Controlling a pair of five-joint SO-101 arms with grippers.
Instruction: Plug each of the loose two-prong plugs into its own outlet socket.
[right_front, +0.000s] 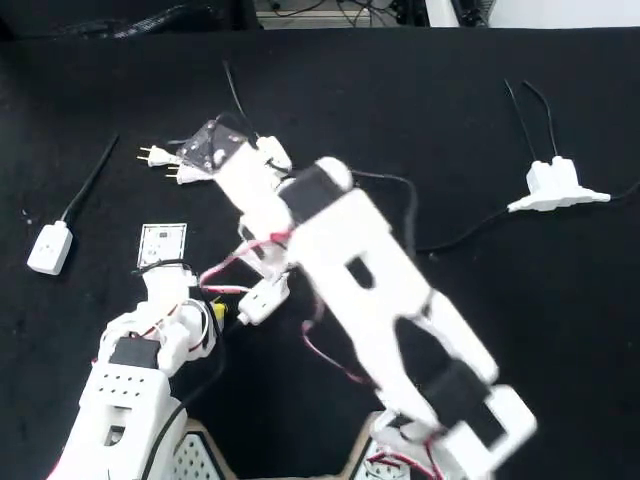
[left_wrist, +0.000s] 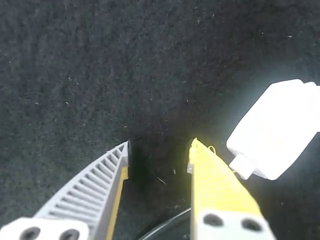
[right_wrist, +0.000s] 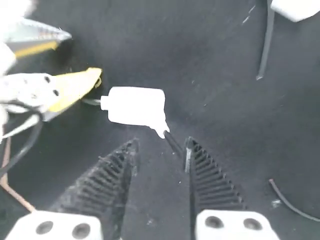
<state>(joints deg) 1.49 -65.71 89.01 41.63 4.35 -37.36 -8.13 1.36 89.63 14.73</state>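
Note:
A white socket (right_front: 262, 297) lies on the black table in the middle, its black cord trailing away. In the right wrist view the socket (right_wrist: 134, 105) sits just beyond my right gripper (right_wrist: 160, 145), which is open, with the cord running into the gap between its dark ribbed fingers. My left gripper (left_wrist: 159, 147) is open over bare cloth, and the socket (left_wrist: 275, 130) rests beside its yellow finger (left_wrist: 215, 185). In the high view the left gripper (right_front: 213, 312) is just left of the socket. Two plugs (right_front: 158, 160) with bare prongs lie at the back left, partly under the right arm.
A white socket block (right_front: 50, 247) with a black cord lies at the far left. Another white socket block (right_front: 555, 185) with cords lies at the right. A small white square card (right_front: 162, 243) sits near the left arm. The right arm (right_front: 370, 290) crosses the table's middle.

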